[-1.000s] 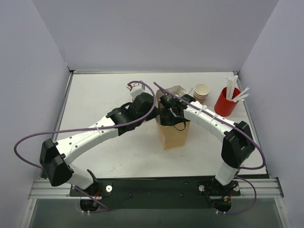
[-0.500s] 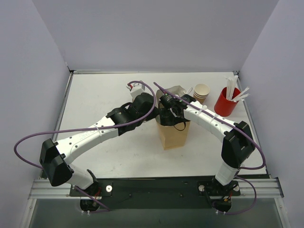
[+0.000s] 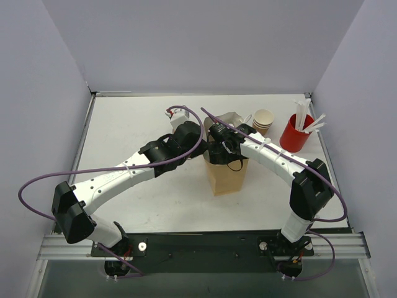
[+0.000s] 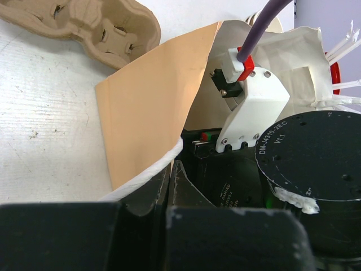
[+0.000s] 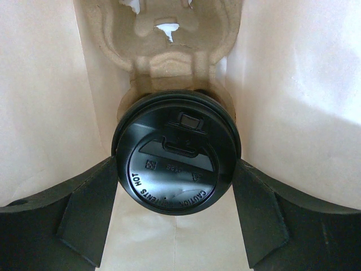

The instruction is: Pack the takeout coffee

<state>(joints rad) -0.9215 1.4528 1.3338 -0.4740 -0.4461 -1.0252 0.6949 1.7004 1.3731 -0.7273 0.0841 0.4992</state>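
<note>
Nothing has moved; the takeout coffee (image 5: 177, 166) sits gripped in the right hand (image 5: 176, 172).

The left arm (image 3: 118, 176) stretches forward and to the right with its wrist high. The left gripper (image 4: 171, 169) is pinched tight on the rim of the paper bag (image 4: 146, 107). The right arm (image 3: 279, 158) bends at the elbow and reaches leftward with its wrist tipped down. The right gripper (image 5: 176, 175) points into the bag, and its fingers (image 5: 90, 209) press both sides of the takeout coffee (image 5: 176, 152).
</note>
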